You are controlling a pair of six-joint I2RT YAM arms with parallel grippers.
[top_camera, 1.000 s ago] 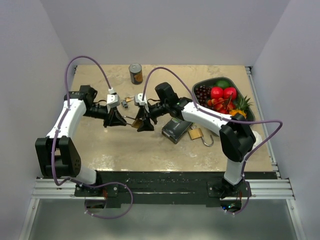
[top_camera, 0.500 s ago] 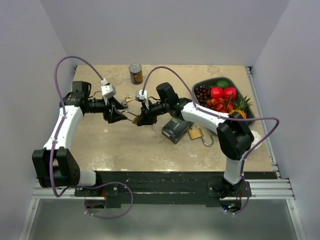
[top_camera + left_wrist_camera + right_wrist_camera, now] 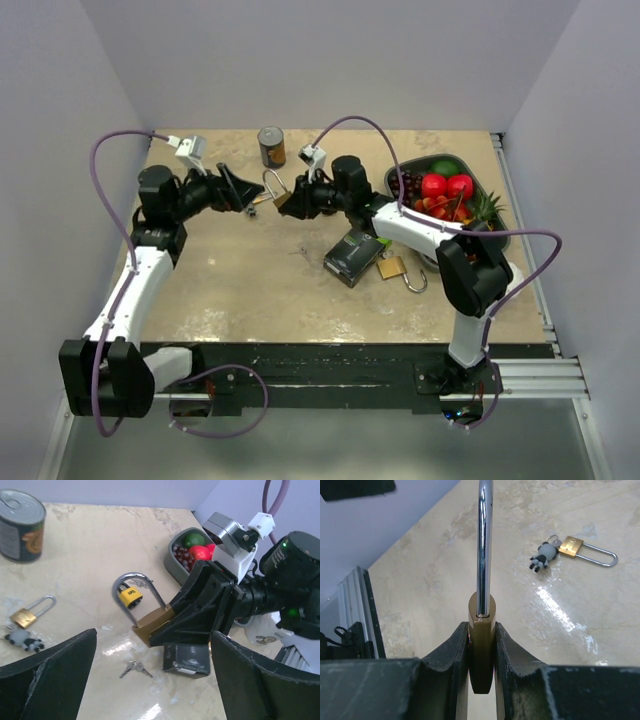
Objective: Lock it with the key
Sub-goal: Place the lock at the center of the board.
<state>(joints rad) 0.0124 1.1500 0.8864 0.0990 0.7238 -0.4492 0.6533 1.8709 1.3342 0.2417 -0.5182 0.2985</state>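
Beige tabletop (image 3: pixel 250 290): brass chrome-shackled padlock (image 3: pixel 481 650) is clenched by right gripper (image 3: pixel 481 630) near the tin can (image 3: pixel 271 147); left gripper (image 3: pixel 250 193), released, should be squared up to that padlock.

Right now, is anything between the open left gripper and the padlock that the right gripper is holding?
Nothing visible. The left gripper faces the padlock across open air. The right gripper clamps only its brass body, leaving the shackle free. The loose keys lie on the table, below that path.

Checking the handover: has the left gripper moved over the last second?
Yes. The left gripper has pulled back toward the table's far edge, ending closer to the can.
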